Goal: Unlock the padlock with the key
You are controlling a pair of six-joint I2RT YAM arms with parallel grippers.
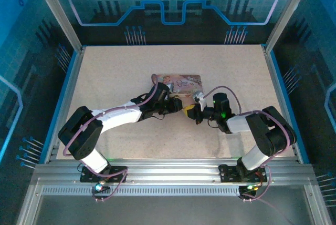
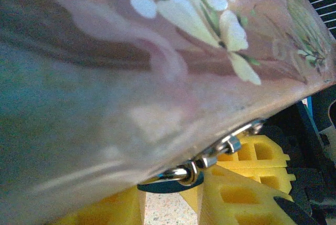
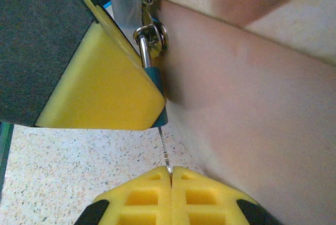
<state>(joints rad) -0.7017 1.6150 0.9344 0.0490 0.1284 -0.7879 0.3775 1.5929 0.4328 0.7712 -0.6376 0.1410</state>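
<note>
Right gripper (image 3: 170,175) is clamped fully closed on the key (image 3: 165,149). I can see just a thin sliver poking up from between the yellow pads. The key runs straight up to the lower end of the padlock (image 3: 152,75), which hangs off the tin (image 3: 252,109) well above the table (image 3: 52,172). Its blue body is squeezed between the tin wall and a left finger (image 3: 100,88). I can't tell how deep the tip sits in the lock.

Left gripper (image 1: 178,106) is in at the tin's near edge, fingers partly apart with the padlock about between them. I can't tell whether they actually grip anything or only brace it.

I read this as the insertion step, so here's how I'd play it. I'd want the key shaft in line with the lock body, because any sideways lean will likely bend that sliver or let it skid in the pads. I'd push gently along the shaft, not across it. The left arm should stay dead steady so the lock can't swing away. Only once the key is seated would I roll the right wrist about the key's own axis, slowly, then look for the shackle to drop free.
</note>
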